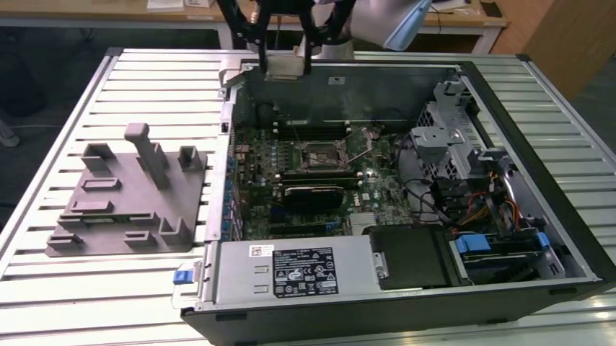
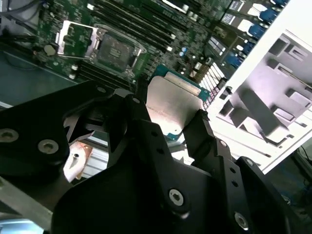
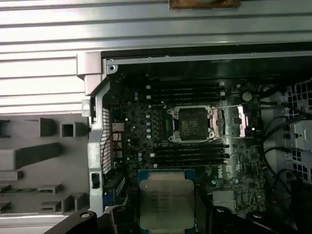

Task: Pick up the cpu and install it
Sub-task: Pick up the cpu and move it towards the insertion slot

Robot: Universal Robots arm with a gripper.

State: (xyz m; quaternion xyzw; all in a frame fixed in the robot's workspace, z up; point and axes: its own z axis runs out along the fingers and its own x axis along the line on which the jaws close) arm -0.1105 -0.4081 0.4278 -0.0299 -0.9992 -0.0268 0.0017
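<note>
Second wrist view: cpu (image 2: 173, 100) in gripper (image 2: 170, 113).

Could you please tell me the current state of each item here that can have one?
cpu, gripped by its edges, held up clear of the socket, not seated.
end effector, shut on the cpu.
socket, open and empty, with its retention plate swung aside.
computer case, lying on its side with the side panel off.
</note>
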